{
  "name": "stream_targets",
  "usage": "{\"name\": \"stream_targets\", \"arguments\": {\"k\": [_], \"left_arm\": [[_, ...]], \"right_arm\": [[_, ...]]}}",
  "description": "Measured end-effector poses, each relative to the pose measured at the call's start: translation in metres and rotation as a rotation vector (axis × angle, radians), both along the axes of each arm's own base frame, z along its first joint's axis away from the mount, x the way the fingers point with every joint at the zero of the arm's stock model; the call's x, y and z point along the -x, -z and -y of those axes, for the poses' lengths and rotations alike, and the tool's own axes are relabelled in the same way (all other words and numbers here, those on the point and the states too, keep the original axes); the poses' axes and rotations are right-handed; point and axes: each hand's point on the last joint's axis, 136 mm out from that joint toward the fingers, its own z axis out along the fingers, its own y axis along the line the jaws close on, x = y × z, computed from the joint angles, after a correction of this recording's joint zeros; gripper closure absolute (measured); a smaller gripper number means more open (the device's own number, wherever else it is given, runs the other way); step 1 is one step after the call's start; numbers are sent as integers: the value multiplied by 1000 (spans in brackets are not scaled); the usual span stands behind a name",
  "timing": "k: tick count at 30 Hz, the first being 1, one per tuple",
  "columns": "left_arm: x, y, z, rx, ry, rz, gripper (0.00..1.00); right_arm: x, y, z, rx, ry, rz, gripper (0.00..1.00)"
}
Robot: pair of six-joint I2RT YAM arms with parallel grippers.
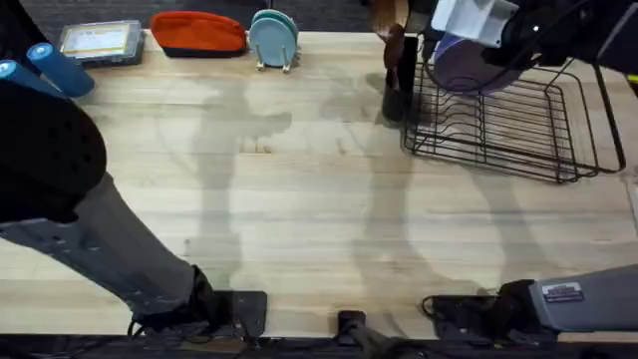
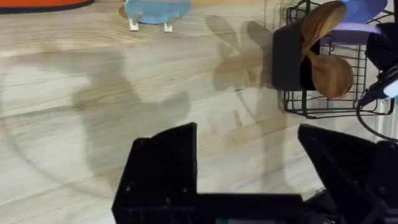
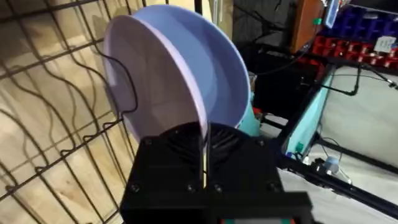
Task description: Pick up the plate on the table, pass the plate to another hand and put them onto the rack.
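Observation:
The lavender plate (image 1: 467,66) stands on edge over the back left part of the black wire rack (image 1: 518,130), with my right gripper (image 1: 459,45) shut on its rim. In the right wrist view the plate (image 3: 180,68) rises upright from between the fingers of the right gripper (image 3: 204,142), with the rack wires (image 3: 62,106) close beside and below it; I cannot tell whether it touches them. My left gripper (image 2: 245,132) hangs open and empty above the bare table (image 2: 93,93), well left of the rack (image 2: 323,93). The left arm (image 1: 50,150) looms dark at the left.
A black holder with wooden spoons (image 1: 396,60) stands against the rack's left end. Along the back edge are teal plates on a small wooden stand (image 1: 274,40), a red-orange object (image 1: 197,32) and a flat box (image 1: 100,42). The table's middle (image 1: 299,189) is open.

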Motion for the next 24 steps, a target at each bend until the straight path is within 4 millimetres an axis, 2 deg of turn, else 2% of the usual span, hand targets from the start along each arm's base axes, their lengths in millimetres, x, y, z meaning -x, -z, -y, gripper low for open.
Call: {"name": "stream_targets", "arguments": {"k": [12,14,18,22,24], "left_arm": [[0,0,0,0,0,0,5],[0,0,0,0,0,0,6],[0,0,0,0,0,0,6],[0,0,0,0,0,0,6],[0,0,0,0,0,0,4]], "right_arm": [[-1,1,1,-1,2,-6,970],[-1,1,1,-1,2,-5,940],[1,9,0,-5,0,-36,587],[0,16,0,-10,4,-50,45],[1,16,0,-23,13,-48,9]]}}
